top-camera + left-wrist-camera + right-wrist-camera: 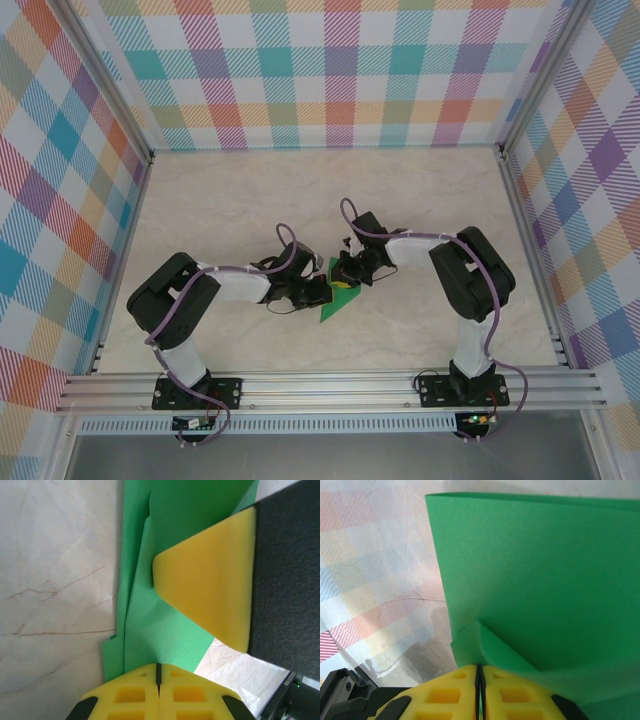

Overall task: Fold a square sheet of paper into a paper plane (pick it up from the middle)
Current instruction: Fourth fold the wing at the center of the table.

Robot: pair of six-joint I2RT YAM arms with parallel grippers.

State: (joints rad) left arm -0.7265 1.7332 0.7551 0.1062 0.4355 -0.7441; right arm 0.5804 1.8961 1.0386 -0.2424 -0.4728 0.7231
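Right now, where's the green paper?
In the top view the green paper sits near the middle of the table, gripped by the left gripper on its left, with the right gripper above it.

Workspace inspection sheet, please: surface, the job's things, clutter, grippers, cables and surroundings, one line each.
Surface: pale marbled table, and the bare part looks clean.
Job's things: green paper, creased into layered folds, sits between the two grippers and is not yet a finished plane.
Clutter: nothing seen.
Grippers: left gripper has its fingers shut on the paper's edge; right gripper has its fingers part open at a folded corner.
Cables: purple cables loop along both arms, off the paper.
Surroundings: plaid walls on three sides, aluminium frame at the near edge.
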